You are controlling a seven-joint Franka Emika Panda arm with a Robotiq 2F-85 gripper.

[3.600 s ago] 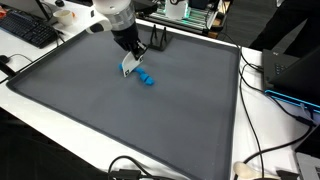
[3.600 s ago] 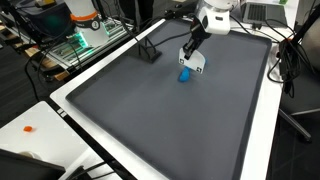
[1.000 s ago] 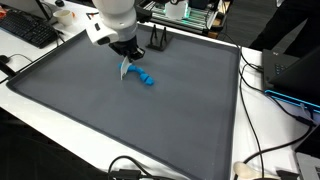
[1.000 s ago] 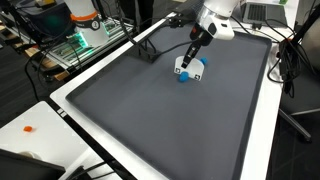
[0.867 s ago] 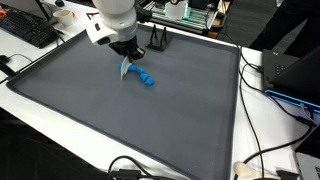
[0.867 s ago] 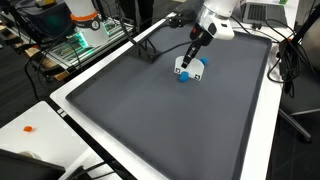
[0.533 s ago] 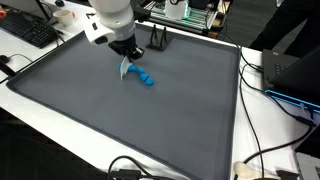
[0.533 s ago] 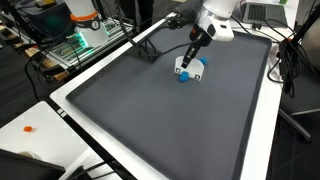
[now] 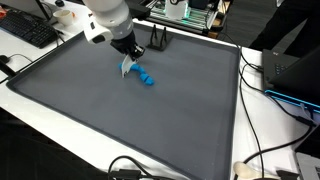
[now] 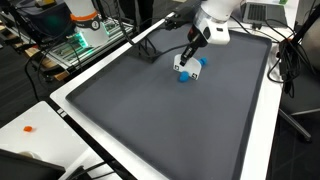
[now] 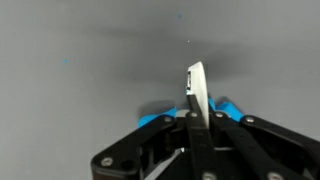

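Observation:
My gripper [image 11: 196, 120] is shut on a thin white flat piece [image 11: 196, 88], seen edge-on between the black fingers in the wrist view. In both exterior views the piece [image 9: 126, 68] [image 10: 183, 66] hangs from the gripper [image 9: 129, 57] [image 10: 190, 55] just above the dark grey mat [image 9: 120, 120] [image 10: 150, 120]. A small blue object [image 9: 147, 79] [image 10: 185, 77] lies on the mat right beside and below the white piece. In the wrist view the blue object [image 11: 154, 118] shows on either side of the fingers, partly hidden by them.
A black wire stand [image 9: 158, 40] [image 10: 148, 50] sits at the mat's far edge near the arm. A keyboard [image 9: 30, 30], a dark laptop [image 9: 300, 70] and cables [image 9: 255, 150] lie on the white table around the mat. A small orange item [image 10: 30, 128] rests on the table corner.
The arm has tilted and shifted slightly, and the white piece has turned a little with it. The blue object has stayed where it was. The gripper has stayed shut.

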